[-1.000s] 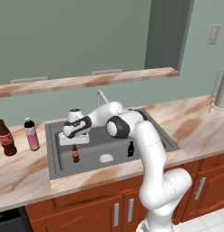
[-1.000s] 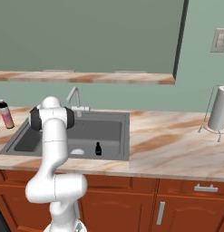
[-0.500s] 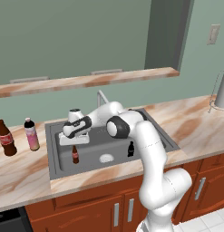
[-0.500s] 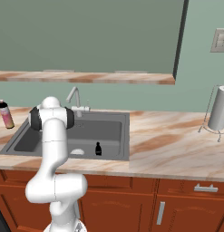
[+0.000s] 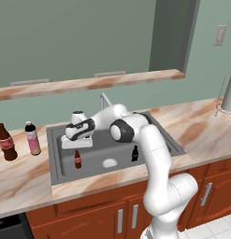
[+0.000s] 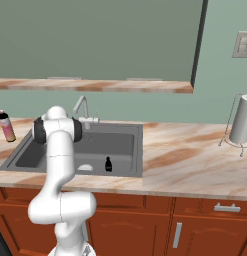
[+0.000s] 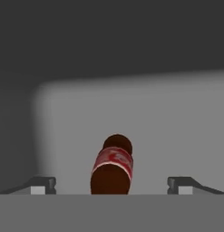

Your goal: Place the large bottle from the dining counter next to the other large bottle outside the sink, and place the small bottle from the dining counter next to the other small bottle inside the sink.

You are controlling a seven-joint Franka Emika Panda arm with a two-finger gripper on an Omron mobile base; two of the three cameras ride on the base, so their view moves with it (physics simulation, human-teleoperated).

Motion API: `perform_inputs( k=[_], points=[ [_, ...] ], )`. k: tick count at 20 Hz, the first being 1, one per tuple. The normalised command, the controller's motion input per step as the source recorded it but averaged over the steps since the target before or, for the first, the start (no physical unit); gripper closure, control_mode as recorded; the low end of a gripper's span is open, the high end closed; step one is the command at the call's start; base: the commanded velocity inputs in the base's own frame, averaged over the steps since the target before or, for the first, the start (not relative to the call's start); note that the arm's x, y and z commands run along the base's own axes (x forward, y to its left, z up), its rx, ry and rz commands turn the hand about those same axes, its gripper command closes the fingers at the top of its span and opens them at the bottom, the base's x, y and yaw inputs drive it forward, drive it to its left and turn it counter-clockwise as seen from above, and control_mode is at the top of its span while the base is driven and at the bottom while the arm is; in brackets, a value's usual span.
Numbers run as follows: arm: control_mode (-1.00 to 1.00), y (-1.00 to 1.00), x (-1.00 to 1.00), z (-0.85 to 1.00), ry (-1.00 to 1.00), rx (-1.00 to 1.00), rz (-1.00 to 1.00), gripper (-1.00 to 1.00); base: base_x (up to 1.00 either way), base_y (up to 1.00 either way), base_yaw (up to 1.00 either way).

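Two bottles stand in the rectangular grey steel sink (image 5: 58, 161) sunk in my marbled tan-and-cream surface (image 5: 201, 130), and two more stand outside it. On the surface at nine o'clock of the basin, the tall dark brown cola-style bottle with a red label (image 5: 6, 142) is upright just beside the tall pale pink bottle with a dark cap (image 5: 32, 138). My end effector (image 5: 77, 142) hangs above the basin with its fingertips (image 7: 41, 185) spread wide, holding nothing. The tiny dark brown red-labelled bottle (image 5: 77, 159) stands upright on the basin floor directly beneath, free between them. The tiny all-black bottle (image 5: 134, 153) stands at three o'clock of it, apart.
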Motion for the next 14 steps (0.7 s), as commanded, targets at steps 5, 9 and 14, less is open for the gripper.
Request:
perform_inputs(
  k=[5, 9, 14],
  points=[
    [-1.0, 0.0, -0.07, 0.79, 0.01, 0.0, 0.01, -1.0, 0.0, 0.0, 0.0],
    [-1.0, 0.0, -0.2, 0.73, 0.0, 0.0, 0.02, -1.0, 0.0, 0.0, 0.0],
    [-1.0, -0.02, -0.47, 0.73, 0.0, 0.0, 0.04, -1.0, 0.0, 0.0, 0.0]
  ],
)
